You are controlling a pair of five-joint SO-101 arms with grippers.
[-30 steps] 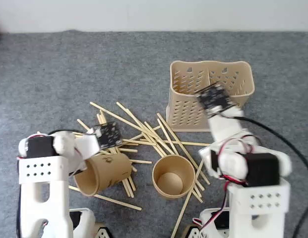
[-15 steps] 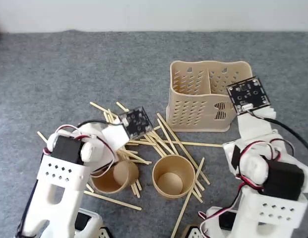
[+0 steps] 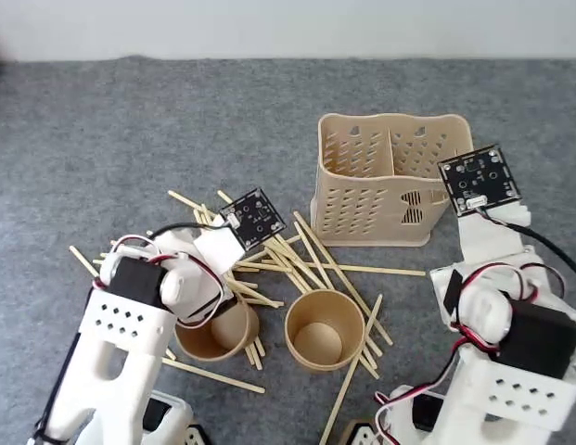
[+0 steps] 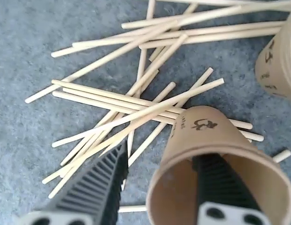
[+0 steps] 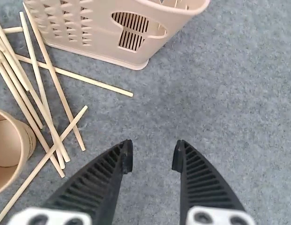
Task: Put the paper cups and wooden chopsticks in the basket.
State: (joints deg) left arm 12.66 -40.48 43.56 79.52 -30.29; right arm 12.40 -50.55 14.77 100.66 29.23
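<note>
My left gripper (image 4: 164,157) is spread apart and straddles the wall of a brown paper cup (image 4: 215,140): one black ribbed finger (image 4: 220,183) is down inside its mouth, and the other (image 4: 100,185) is outside with a gap showing between it and the rim, so nothing is pinched. That cup sits on the grey carpeted table (image 3: 130,130), on the near edge of the scattered pale wooden chopsticks (image 3: 297,250), several of which run under or against it. A second brown paper cup (image 3: 323,329) stands upright just beside it, mouth up. My right gripper (image 5: 152,152) hangs unclenched and empty-handed over bare carpet, near the front corner of the beige slotted plastic basket (image 3: 362,199). The basket stands upright beyond the chopstick pile, with a divider splitting it into two compartments.
</note>
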